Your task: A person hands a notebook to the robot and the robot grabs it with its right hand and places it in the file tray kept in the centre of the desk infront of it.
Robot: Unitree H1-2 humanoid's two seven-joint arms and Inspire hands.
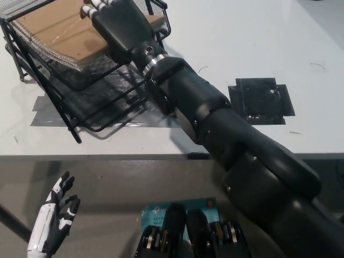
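White desk (226, 43), black mesh file tray (80, 102) at upper left. Brown notebook (59, 29) lying in tray's top tier. Black right hand (121, 24) moving over notebook's right end, can't tell if gripping or let go. White left hand (54, 220) low at left, fingers spread, holding nothing. Black tape patch (260, 102) on desk at right.

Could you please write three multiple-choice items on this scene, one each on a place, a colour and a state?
1. Where does the notebook lie?
A. in the file tray
B. on the black tape patch
C. on the floor

2. What colour is the file tray?
A. white
B. black
C. blue

3. How is the left robot hand?
A. shut on the notebook
B. open, below the desk edge
C. pressed on the tray

Answers: 1 A, the brown cover lies inside the mesh, under the right robot hand; 2 B, its wire is black; 3 B, its fingers are spread and hold nothing.
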